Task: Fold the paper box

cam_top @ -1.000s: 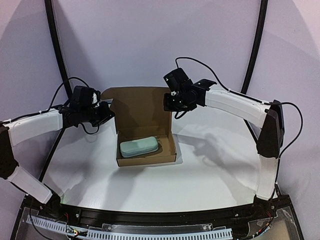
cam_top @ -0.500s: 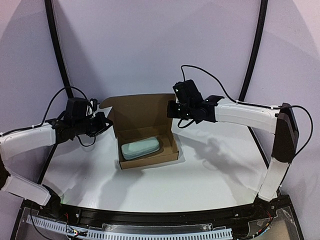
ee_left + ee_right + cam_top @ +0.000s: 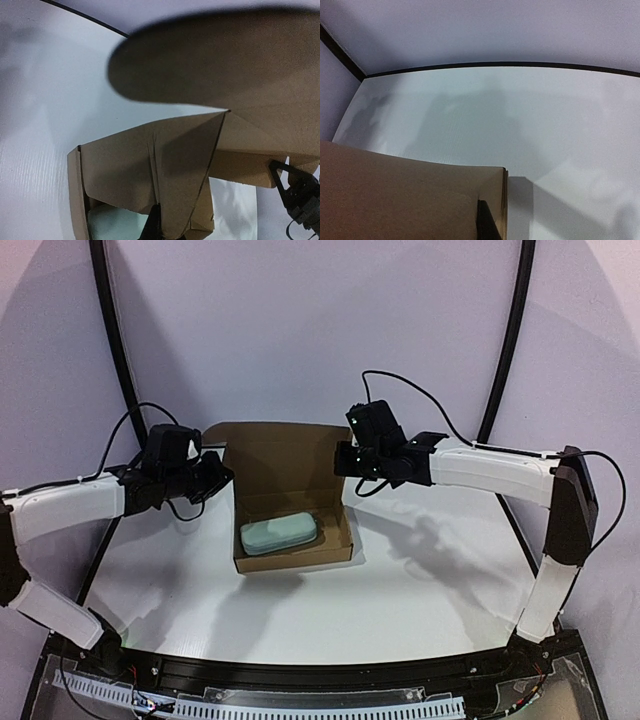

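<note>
Roughly at the middle of the white desk sits the paper box, well ahead of both arm bases. It is a shallow brown tray whose long axis runs left to right across the top view, turned slightly so that its right end lies a little farther back. Its open side faces up. The lid stands nearly upright along the far long edge, with its inner face toward the arms. A pale green-grey case lies inside the tray, lengthwise along the same axis.

The left pincer is at the left edge of the raised lid, where a side flap juts out. Its wrist view shows one dark finger against folded cardboard with the case below. The second finger is hidden, so I cannot tell how wide it stands or whether it grips. The right pincer meets the lid's right edge. Its wrist view shows one dark finger beside a cardboard corner, and here too I cannot tell the opening.

Compared with half a second ago, the left pincer has come in toward the box and sits a little higher in the view. The lid's top edge now looks level instead of sloping down to the left. The tray has slid slightly left. The right arm is almost unchanged.
</note>
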You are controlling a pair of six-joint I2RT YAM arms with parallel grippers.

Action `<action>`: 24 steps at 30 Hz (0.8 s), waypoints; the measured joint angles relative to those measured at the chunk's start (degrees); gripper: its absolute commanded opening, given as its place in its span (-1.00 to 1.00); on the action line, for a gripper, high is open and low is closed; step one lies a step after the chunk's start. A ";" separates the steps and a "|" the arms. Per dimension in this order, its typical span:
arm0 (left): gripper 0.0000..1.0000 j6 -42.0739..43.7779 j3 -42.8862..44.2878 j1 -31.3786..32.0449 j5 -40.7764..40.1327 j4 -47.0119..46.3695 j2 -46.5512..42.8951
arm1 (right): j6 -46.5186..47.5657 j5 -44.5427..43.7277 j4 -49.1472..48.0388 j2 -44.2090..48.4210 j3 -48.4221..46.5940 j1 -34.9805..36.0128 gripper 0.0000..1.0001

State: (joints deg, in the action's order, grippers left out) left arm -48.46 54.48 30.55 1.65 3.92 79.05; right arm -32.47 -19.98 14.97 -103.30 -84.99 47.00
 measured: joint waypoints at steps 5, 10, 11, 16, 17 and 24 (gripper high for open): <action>-0.98 -0.42 1.37 0.00 -1.32 -0.02 2.28 | 0.09 -0.03 0.04 0.03 0.04 0.00 -1.00; -0.98 -0.18 -3.20 0.54 -1.72 -2.55 0.11 | 0.34 0.00 -0.39 0.40 0.78 0.13 -1.00; -0.98 -0.05 -4.00 0.85 -1.99 -2.87 -0.38 | 0.35 0.01 -0.42 0.47 0.90 0.13 -1.00; -0.99 0.55 -8.90 2.82 -3.91 -6.66 -2.72 | 1.44 0.35 -3.15 1.55 3.71 0.13 -1.00; -0.98 0.66 -10.12 3.17 -4.12 -7.62 -3.25 | 2.00 0.69 -4.87 2.28 5.43 0.13 -1.00; -0.98 1.64 -19.16 5.42 -3.63 -16.00 -6.47 | 6.79 5.07 -24.35 8.57 23.20 0.15 -1.00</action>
State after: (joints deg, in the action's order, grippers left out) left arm -46.82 35.32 35.97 -1.98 -12.08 72.58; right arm -25.68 -14.91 -9.38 -94.73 -61.79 47.16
